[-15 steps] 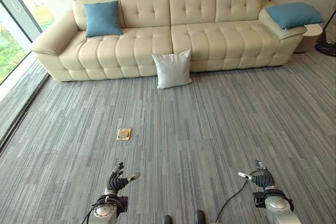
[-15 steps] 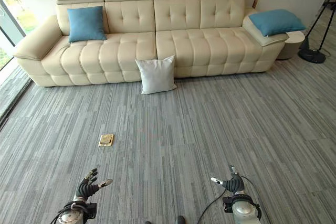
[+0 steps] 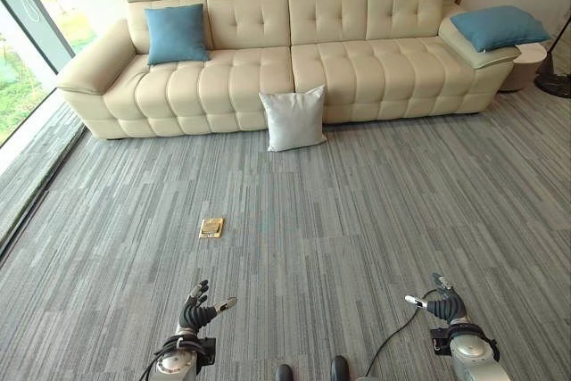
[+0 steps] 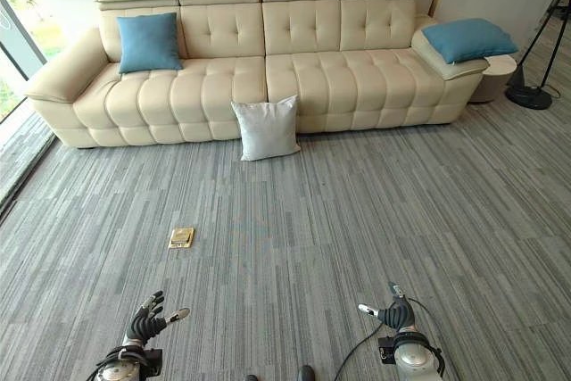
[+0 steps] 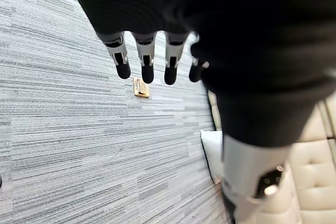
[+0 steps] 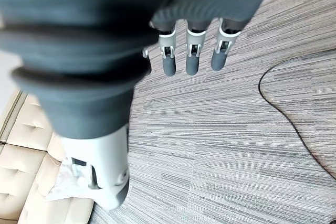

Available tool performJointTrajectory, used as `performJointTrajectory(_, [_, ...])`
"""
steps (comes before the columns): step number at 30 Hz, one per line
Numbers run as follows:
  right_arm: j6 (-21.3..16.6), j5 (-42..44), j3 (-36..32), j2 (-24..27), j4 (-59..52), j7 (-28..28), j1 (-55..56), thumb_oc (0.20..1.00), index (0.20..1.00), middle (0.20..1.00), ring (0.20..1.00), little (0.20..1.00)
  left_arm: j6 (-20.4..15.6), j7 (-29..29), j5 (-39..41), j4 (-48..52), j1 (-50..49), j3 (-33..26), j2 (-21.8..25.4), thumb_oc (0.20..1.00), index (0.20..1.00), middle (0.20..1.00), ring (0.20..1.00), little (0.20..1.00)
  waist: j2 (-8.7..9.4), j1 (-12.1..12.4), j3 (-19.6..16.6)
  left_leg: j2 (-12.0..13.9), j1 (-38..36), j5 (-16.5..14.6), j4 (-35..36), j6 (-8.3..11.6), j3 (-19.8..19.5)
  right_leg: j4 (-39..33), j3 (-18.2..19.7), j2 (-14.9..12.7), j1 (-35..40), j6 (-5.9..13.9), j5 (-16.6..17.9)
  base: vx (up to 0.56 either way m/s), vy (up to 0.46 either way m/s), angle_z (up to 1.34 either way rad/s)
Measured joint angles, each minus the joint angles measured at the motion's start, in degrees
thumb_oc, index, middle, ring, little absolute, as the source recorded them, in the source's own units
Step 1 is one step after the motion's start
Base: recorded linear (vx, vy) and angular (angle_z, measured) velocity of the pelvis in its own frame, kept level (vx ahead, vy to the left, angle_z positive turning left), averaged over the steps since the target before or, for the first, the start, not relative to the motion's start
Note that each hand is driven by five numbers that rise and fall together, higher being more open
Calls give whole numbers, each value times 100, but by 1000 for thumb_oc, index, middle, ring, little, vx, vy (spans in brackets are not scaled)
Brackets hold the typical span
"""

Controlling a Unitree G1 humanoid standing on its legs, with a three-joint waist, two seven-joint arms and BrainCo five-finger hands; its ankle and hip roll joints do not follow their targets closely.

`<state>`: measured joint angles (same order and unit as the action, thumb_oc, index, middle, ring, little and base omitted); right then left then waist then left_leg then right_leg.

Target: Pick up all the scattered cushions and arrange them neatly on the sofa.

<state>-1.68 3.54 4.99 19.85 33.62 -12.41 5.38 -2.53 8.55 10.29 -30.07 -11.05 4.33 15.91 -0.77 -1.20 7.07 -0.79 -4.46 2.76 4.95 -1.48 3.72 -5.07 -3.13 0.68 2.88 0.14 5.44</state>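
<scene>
A white cushion (image 3: 293, 118) stands on the carpet, leaning against the front of the cream sofa (image 3: 357, 69) near its middle. One blue cushion (image 3: 177, 33) sits upright on the sofa's left seat. Another blue cushion (image 3: 499, 27) lies on the sofa's right armrest. My left hand (image 3: 198, 308) hovers well above the carpet at the lower left, fingers relaxed and holding nothing. My right hand (image 3: 441, 301) is at the lower right, also open and holding nothing. Both hands are far from the cushions.
A small brass floor socket (image 3: 211, 227) lies in the carpet ahead of my left hand. A window wall (image 3: 22, 60) runs along the left. A round side table (image 3: 528, 64) and a black stand base (image 3: 555, 82) are to the right of the sofa.
The camera has shifted slightly, so the whole scene sits a little to the right. My left hand shows slightly lower. The cushions have not moved.
</scene>
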Motion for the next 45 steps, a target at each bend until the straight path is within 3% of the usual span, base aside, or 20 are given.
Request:
performJointTrajectory(37, [120, 74, 115, -22, 49, 126, 105, 1000, 1000, 1000, 1000, 1000, 126, -176, -17, -186, -217, 0, 6, 1000, 1000, 1000, 1000, 1000, -6, 13, -109, -9, 50, -3, 1, 1, -46, 0, -27, -6, -29, 43, 41, 4, 0, 0])
performJointTrajectory(45, [164, -13, 107, -19, 40, 113, 120, 1000, 1000, 1000, 1000, 1000, 187, -165, -16, -208, -127, 1, 13, 1000, 1000, 1000, 1000, 1000, 61, 32, -4, -11, 382, 75, -57, 5, -162, 2, -177, -16, -266, 34, 66, -6, 23, 8])
